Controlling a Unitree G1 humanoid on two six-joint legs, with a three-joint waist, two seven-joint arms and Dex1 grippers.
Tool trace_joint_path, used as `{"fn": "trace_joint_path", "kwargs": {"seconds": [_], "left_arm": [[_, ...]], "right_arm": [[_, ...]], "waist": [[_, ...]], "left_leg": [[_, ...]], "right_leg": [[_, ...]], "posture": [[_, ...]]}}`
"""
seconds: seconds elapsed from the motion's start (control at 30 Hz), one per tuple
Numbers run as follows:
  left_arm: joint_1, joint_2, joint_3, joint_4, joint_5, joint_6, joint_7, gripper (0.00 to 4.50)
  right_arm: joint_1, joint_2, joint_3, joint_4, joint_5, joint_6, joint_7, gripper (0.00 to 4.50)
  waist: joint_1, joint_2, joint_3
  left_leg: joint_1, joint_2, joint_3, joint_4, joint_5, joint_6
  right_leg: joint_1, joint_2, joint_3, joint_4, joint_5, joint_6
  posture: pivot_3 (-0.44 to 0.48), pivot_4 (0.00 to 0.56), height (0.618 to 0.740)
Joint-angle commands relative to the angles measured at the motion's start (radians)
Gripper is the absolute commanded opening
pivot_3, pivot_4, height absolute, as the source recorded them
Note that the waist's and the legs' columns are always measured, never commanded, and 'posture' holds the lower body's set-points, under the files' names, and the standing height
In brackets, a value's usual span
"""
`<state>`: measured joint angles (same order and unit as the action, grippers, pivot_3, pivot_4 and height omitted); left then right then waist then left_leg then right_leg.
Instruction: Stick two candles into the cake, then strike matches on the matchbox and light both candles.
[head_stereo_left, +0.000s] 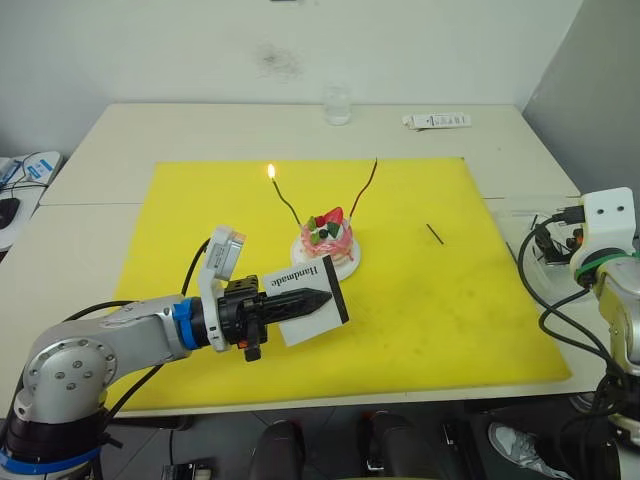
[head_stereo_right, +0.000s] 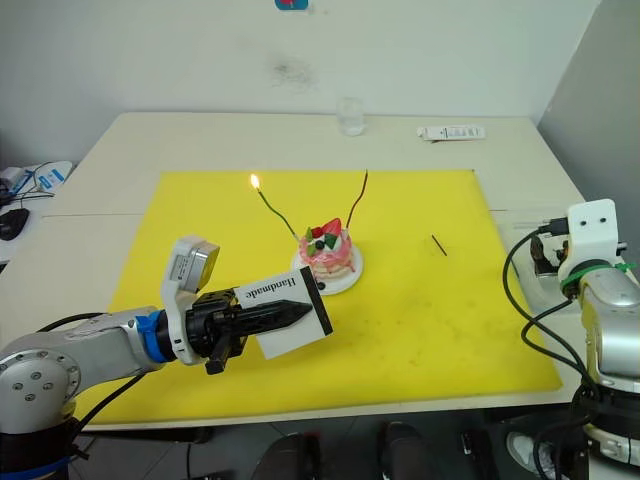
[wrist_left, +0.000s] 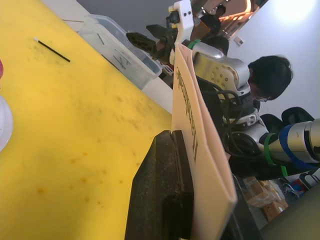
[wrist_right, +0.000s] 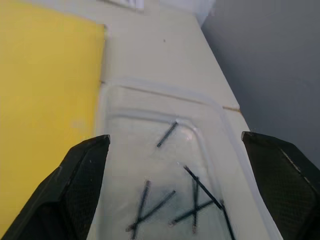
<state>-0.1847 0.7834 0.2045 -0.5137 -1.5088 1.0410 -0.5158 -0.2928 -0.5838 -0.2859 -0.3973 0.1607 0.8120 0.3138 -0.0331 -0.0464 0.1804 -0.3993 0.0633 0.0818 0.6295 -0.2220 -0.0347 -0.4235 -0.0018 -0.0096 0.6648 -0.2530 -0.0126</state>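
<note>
The left gripper (head_stereo_left: 318, 300) clamps the white matchbox (head_stereo_left: 305, 303), lettered "Handmade", near the cake (head_stereo_left: 327, 239). The right gripper (wrist_right: 177, 165) hangs wide apart above loose matches (wrist_right: 170, 197).

A pale cream table (head_stereo_left: 100, 170) stands against a plain white wall (head_stereo_left: 150, 40) marked with a faint grey smudge (head_stereo_left: 278, 62), with a grey wall (head_stereo_right: 600, 80) meeting it at the right. A bright yellow mat (head_stereo_left: 450, 300) covers most of the tabletop. Near the far edge sit a clear glass (head_stereo_left: 337, 104) and a white printed packet (head_stereo_left: 437, 121). A seated person (wrist_left: 270, 77) appears at the near side of the table.
</note>
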Motion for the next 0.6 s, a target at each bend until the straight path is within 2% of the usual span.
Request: {"fn": "trace_joint_path", "kwargs": {"seconds": [0.03,0.17,0.37,0.6], "left_arm": [[0.010,0.013,0.022,-0.015,0.001,-0.018,-0.022,0.00],[0.010,0.015,0.012,-0.009,0.020,-0.022,-0.034,0.00],[-0.008,-0.017,-0.004,-0.002,0.056,-0.043,-0.017,0.00],[0.000,-0.026,0.002,-0.003,0.059,-0.044,-0.001,0.00]], "right_arm": [[-0.012,0.008,0.094,-0.133,0.151,-0.011,0.168,4.46],[-0.036,0.017,0.160,-0.055,0.217,0.006,0.249,4.46],[-0.133,0.132,0.198,0.218,0.133,-0.166,0.160,4.46],[-0.198,0.160,0.215,0.439,0.063,-0.318,0.141,4.46]], "waist": [[0.000,0.000,0.000],[0.008,0.000,0.000],[0.008,-0.001,0.000],[0.007,0.000,0.000]], "left_leg": [[0.000,0.000,0.000,0.000,0.000,0.000],[0.000,0.000,-0.001,0.000,0.000,0.000],[-0.001,-0.004,0.000,0.002,0.000,0.000],[-0.001,-0.001,-0.001,0.001,0.000,0.000]], "right_leg": [[0.000,0.000,0.000,0.000,0.000,0.000],[0.001,0.000,-0.001,0.000,0.000,0.000],[0.002,-0.001,0.001,-0.001,0.002,0.002],[0.001,0.000,0.001,-0.001,0.001,0.001]], "posture": [[0.000,0.150,0.740],[0.000,0.150,0.740],[0.000,0.150,0.740],[0.000,0.150,0.740]]}}
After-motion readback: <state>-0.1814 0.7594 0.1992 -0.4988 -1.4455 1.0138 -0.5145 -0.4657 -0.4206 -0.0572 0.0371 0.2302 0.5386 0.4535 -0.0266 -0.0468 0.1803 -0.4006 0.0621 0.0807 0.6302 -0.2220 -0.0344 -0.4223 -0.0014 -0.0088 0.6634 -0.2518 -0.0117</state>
